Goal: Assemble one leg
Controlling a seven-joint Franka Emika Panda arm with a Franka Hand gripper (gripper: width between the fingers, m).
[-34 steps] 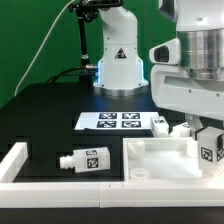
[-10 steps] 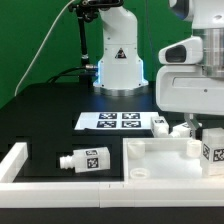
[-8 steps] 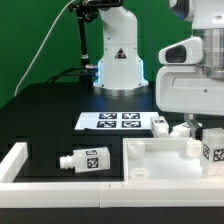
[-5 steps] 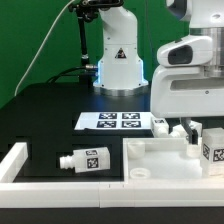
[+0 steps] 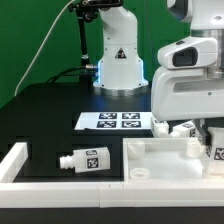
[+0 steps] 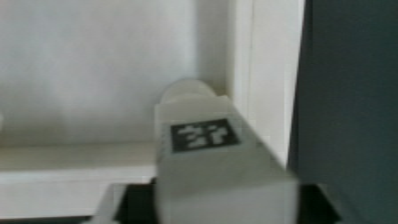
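While blocked by arm housing, pincer (image 6: 217,170): grip state impossible to tell.
Held leg (image 5: 217,143): at tabletop's (image 5: 160,159) far right corner, cropped.
Loose leg (image 5: 84,159): on desk, beside tabletop.

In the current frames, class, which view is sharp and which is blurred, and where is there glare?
Exterior view: fairly sharp, tags on the marker board readable, bright glow at the arm's base. Wrist view: soft, close-up leg blurred, its tag smeared.
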